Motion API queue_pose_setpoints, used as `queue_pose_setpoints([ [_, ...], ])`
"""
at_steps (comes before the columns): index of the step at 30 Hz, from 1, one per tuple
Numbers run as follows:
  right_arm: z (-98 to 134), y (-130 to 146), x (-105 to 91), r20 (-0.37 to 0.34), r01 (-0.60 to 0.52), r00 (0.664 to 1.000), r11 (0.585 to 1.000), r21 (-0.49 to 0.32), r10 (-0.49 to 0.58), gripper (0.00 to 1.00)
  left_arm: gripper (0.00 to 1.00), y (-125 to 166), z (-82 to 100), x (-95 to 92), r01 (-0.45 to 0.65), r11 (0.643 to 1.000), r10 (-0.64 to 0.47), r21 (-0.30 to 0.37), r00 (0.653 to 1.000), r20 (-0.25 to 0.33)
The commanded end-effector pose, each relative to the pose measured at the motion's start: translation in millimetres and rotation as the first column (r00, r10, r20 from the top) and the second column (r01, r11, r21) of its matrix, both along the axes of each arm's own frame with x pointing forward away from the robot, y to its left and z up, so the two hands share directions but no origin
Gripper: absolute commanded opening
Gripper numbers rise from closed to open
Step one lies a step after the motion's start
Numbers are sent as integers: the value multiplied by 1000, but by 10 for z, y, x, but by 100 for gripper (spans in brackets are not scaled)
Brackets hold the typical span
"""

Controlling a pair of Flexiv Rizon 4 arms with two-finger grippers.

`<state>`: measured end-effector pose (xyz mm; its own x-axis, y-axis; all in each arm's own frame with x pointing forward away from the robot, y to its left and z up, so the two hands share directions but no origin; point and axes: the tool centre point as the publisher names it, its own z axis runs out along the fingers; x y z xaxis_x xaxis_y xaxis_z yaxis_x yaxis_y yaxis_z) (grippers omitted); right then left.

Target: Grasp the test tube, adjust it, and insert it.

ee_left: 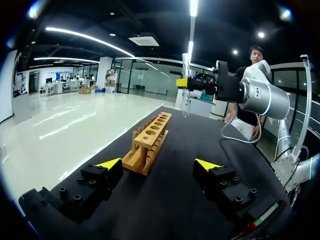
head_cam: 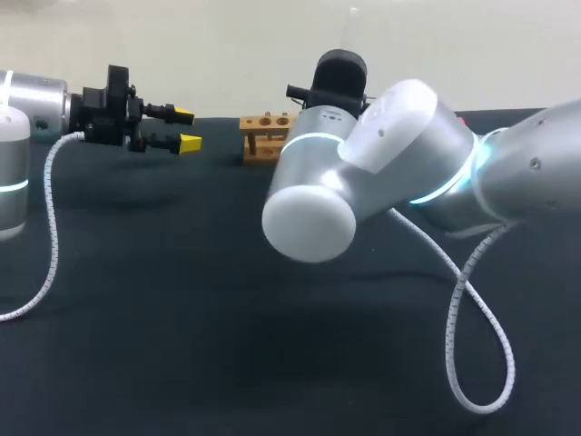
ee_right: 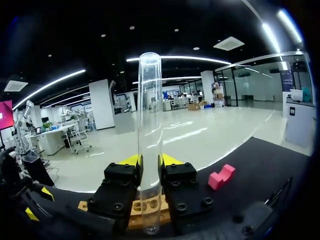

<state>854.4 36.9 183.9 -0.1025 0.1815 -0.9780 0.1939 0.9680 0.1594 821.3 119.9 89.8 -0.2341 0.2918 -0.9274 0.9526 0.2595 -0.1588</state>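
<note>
Clear glass test tube (ee_right: 150,100) upright, clamped in right gripper (ee_right: 150,161) near holed wooden rack (ee_right: 142,210) at black table (head_cam: 182,318) far edge; left gripper (ee_left: 157,163) wide, unobstructed.

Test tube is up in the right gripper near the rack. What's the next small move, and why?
Probably lower the right gripper slowly, nudging to centre first. It is shut on the test tube, which stands upright with its bottom end above the wooden rack, not yet in a hole.
</note>
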Motion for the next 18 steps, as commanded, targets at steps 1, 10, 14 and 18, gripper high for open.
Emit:
queue_pose_setpoints([
  [1, -12, -21, 98, 35, -5, 999, 1000, -10, 6, 0, 100, 2, -7, -25, -5, 1000, 5, -2, 1000, 5],
  [10, -26, -61, 303, 90, -9, 996, 1000, -27, 11, 0, 100, 2, -7, -25, -5, 1000, 5, -2, 1000, 5],
  [14, -47, -79, 376, 104, -11, 994, 1000, -29, 14, 0, 100, 2, -7, -25, -5, 1000, 5, -2, 1000, 5],
  [18, -71, -84, 427, 111, -17, 994, 999, -30, 20, 0, 100, 2, -7, -25, -5, 1000, 5, -2, 1000, 5],
])
